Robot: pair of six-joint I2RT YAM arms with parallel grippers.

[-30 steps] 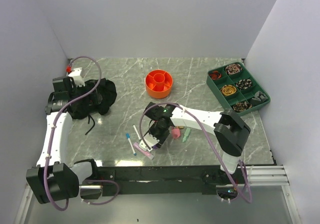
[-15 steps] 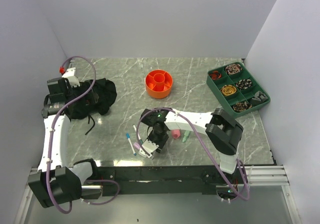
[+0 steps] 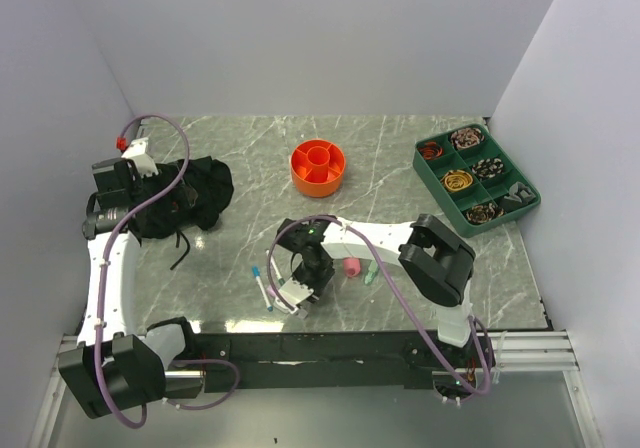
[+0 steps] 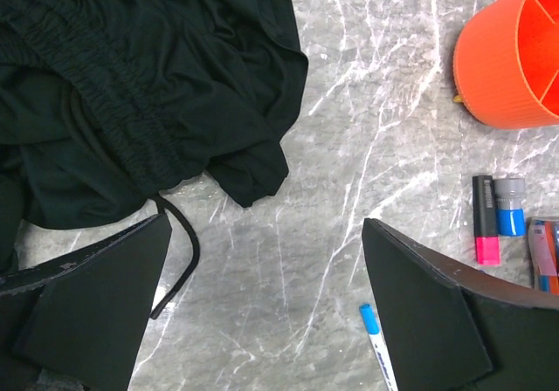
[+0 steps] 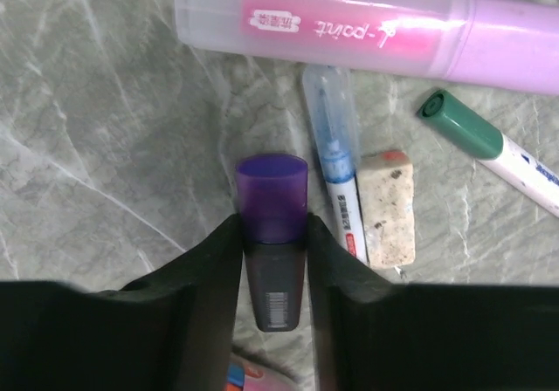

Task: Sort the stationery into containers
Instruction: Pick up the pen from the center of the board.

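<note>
On the marble tabletop [image 5: 87,147], the right pincer [image 5: 272,225] seemingly clamps the purple-capped marker [image 5: 272,190] between its jaws.

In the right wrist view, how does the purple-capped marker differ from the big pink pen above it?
The purple-capped marker has a dark body; the pink pen is translucent pink and lilac. The marker looks shorter and slimmer than the pen. The marker is gripped between the right end effector's fingers, pointing along them; the pen lies free, crosswise. Neither is in the orange holder yet.
</note>
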